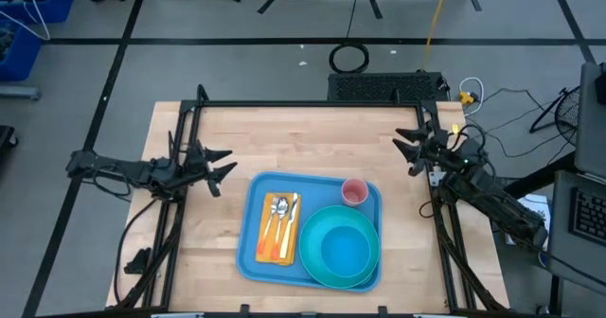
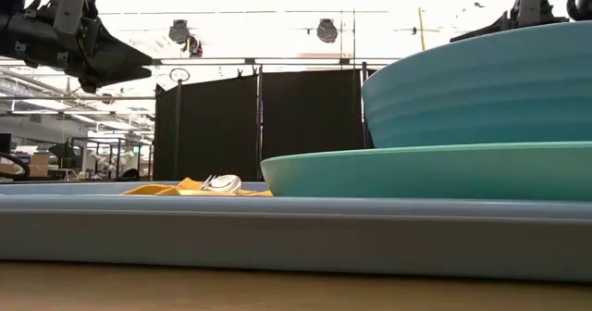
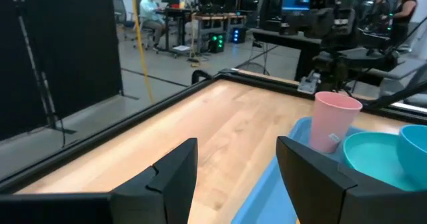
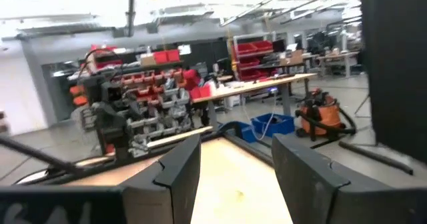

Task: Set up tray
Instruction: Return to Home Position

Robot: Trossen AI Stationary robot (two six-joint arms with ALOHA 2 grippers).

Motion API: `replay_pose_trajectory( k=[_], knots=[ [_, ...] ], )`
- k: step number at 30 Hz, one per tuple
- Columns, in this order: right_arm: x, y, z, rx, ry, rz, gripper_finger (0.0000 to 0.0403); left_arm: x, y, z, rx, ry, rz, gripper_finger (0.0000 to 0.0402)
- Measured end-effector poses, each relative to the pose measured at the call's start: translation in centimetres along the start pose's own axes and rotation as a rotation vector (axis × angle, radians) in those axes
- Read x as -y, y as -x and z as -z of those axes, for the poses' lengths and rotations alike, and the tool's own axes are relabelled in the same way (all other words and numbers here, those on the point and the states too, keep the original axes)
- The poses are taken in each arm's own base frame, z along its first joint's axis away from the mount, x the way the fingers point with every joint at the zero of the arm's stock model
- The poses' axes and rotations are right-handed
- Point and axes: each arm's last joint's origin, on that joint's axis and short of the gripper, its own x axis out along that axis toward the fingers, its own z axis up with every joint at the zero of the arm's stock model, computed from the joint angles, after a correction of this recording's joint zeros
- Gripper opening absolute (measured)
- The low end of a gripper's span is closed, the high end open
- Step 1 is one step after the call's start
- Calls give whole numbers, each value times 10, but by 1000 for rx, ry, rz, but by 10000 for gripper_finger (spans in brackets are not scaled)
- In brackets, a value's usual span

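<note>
The tray [image 1: 312, 190] lies on the near middle of the wooden table [image 1: 284, 138], between the two arms, and it looks fully laid. On its left side a yellow napkin [image 1: 264, 250] carries three pieces of cutlery [image 1: 282, 225] side by side. At its far right corner stands a pink cup [image 1: 354, 192]. A turquoise plate [image 1: 307, 238] with a matching bowl [image 1: 346, 252] on it fills its right half.

We see the left gripper [image 1: 220, 167] hovering over bare wood just beyond the tray's far left corner, its fingers apart and holding nothing. The right gripper [image 1: 405, 152] hangs near the table's right edge, well clear of the cup, its fingers likewise apart and empty.

With nothing left loose on the table, we judge the placing done and the step in hand to be the return to the home pose. What the next move calls for is little. Each arm should fold back toward its own side, staying high enough to pass the cup and the tray rim, with no further grasp.
</note>
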Motion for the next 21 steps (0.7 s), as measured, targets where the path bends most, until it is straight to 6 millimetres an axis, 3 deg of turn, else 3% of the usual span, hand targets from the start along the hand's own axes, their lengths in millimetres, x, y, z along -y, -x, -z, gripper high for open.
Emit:
replay_pose_trajectory(
  k=[8,13,16,19,21],
  knots=[
    [-7,-1,2,-21,-16,-114,173,-8,10,2,3,28,-23,209],
    [-6,-5,26,-56,18,-34,173,-12,14,3,3,42,-48,209],
    [-12,-6,21,23,21,-48,173,-12,15,4,3,54,-49,209],
    [-17,-9,33,-90,36,-68,173,-13,15,5,-6,56,-49,209],
    [-24,-10,32,-71,43,-98,173,-13,15,5,-11,61,-46,209]
  ],
)
